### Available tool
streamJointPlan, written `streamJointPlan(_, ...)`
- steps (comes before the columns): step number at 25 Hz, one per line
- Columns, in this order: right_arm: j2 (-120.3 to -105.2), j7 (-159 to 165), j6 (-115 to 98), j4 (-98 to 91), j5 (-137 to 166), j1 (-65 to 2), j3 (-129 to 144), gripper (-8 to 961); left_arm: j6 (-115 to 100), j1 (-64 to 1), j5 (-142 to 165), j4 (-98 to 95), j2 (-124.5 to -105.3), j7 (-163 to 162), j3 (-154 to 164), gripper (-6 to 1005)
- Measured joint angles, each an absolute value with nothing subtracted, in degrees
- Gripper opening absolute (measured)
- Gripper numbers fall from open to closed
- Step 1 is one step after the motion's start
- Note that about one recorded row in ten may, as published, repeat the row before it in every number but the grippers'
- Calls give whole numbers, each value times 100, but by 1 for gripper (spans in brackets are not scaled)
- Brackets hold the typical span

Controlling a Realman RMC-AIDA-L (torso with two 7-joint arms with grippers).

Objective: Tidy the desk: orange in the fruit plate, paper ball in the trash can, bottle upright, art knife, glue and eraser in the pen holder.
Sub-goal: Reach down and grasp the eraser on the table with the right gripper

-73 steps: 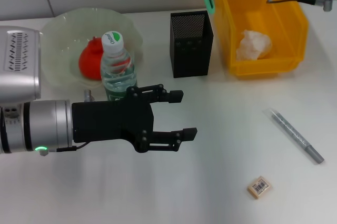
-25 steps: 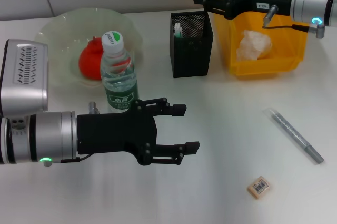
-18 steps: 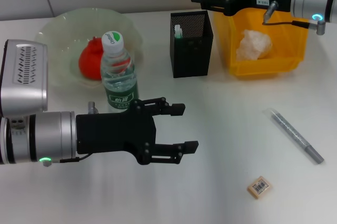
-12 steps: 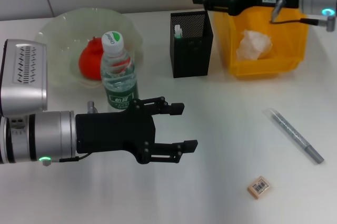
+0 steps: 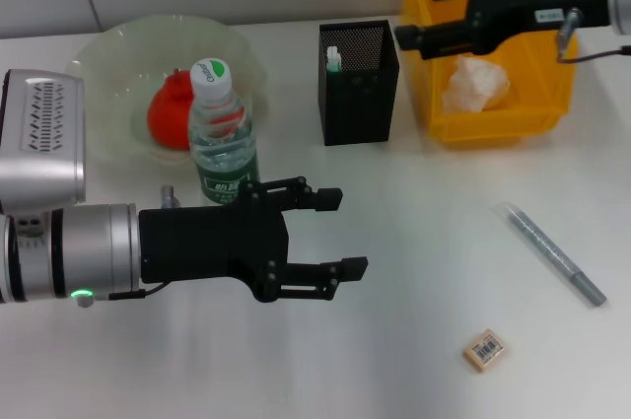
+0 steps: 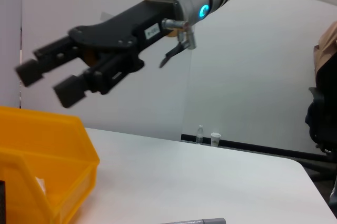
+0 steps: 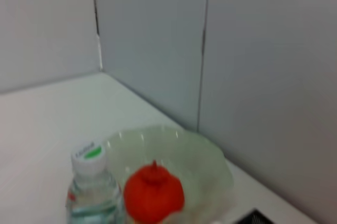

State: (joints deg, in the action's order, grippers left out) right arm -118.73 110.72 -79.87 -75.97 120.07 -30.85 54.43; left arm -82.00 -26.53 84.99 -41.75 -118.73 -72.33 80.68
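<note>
Desk inventory, as we read it.

- Orange (image 5: 170,115): in the fruit plate (image 5: 116,56), far left. Done.
- Bottle (image 5: 221,133): upright, just in front of the plate. Done.
- Paper ball (image 5: 475,82): inside the trash can (image 5: 548,94), far right. Done.
- Pen holder (image 5: 359,82): far centre; a white-tipped item stands in its left corner, probably the glue, though we cannot be sure from here.
- Art knife (image 5: 553,253): on the desk at right, long axis running from far-left to near-right.
- Eraser (image 5: 484,350): near right, well apart from the holder, lying flat, barcode up.
- Right gripper (image 5: 422,17): over the left wall of the trash can, fingers parted and empty, pointing left towards the holder.
- Left gripper (image 5: 328,232): low over the near centre, jaws wide, holding nothing, pointing right.

We judge knife and eraser to be what remains. Both lie near and right of the right gripper, which hangs far back over the bin; the eraser also lies right of and somewhat nearer than the left gripper. The knife is on the right arm's side.
</note>
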Motion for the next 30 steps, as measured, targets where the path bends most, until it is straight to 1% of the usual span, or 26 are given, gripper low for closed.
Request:
streamJointPlan(4, -11899, 11830, -8396, -8164, 12567, -3031, 5501, 798, -8198, -2655, 8499, -4175, -11867, -7243, 8061, 808)
streamJointPlan(13, -11892, 12891, -9313, -8573, 13102, -3125, 5520, 795, -8191, -2606, 8499, -4175, -11856, -7229, 8051, 808)
streamJointPlan(17, -11885, 13207, -9846, -8636, 13534, -3307, 5622, 795, -8191, -2578, 8499, -4175, -11853, -7222, 8051, 808)
streamJointPlan(30, -11903, 13682, -10454, -8628, 14499, -3444, 6462, 794, -8191, -2575, 8521, -4175, -11847, -7217, 8050, 808)
